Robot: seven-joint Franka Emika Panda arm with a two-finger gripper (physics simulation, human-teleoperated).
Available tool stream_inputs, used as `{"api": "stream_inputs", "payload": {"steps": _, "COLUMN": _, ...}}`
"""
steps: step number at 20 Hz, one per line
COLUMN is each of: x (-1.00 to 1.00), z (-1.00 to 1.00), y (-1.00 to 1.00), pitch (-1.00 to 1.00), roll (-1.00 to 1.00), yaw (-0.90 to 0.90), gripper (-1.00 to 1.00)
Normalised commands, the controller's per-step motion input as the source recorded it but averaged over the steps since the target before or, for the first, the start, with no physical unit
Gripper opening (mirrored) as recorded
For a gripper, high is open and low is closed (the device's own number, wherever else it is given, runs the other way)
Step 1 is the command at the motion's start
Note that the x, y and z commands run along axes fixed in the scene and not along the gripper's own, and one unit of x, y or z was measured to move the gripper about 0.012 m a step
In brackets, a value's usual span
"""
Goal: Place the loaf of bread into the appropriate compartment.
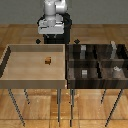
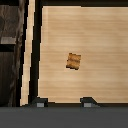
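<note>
Wrist view: loaf of bread [image 2: 73, 61] unlabelled on tray [image 2: 100, 30], fingers [image 2: 41, 103] spread.

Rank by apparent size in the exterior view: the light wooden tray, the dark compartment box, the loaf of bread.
1-2. Light wooden tray and dark compartment box: nearly alike; the tray looks slightly wider, so unranked.
3. Loaf of bread: by far the smallest, sitting inside the tray.

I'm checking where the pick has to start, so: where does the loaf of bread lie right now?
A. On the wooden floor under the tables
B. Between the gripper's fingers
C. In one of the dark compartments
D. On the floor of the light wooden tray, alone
D: the loaf of bread sits by itself on the light wooden tray, apart from the dark compartments; the wrist view shows the gripper above it, not holding it.
</note>
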Motion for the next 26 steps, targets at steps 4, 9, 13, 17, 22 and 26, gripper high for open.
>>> {"api": "stream_inputs", "payload": {"steps": 4, "x": 0.00, "z": 0.00, "y": -0.75, "pitch": 0.00, "roll": 0.00, "yaw": 0.00, "gripper": 1.00}}
{"api": "stream_inputs", "payload": {"steps": 9, "x": 0.20, "z": 0.00, "y": 0.00, "pitch": 0.00, "roll": 0.00, "yaw": 0.00, "gripper": 1.00}}
{"api": "stream_inputs", "payload": {"steps": 13, "x": 0.25, "z": 0.00, "y": 0.25, "pitch": 0.00, "roll": 0.00, "yaw": 0.00, "gripper": 1.00}}
{"api": "stream_inputs", "payload": {"steps": 17, "x": 0.00, "z": -0.75, "y": 0.00, "pitch": 0.00, "roll": 0.00, "yaw": 0.00, "gripper": 1.00}}
{"api": "stream_inputs", "payload": {"steps": 22, "x": 0.40, "z": -0.60, "y": 0.00, "pitch": 0.00, "roll": 0.00, "yaw": 0.00, "gripper": 1.00}}
{"api": "stream_inputs", "payload": {"steps": 26, "x": 0.25, "z": 0.00, "y": -0.25, "pitch": 0.00, "roll": 0.00, "yaw": 0.00, "gripper": 1.00}}
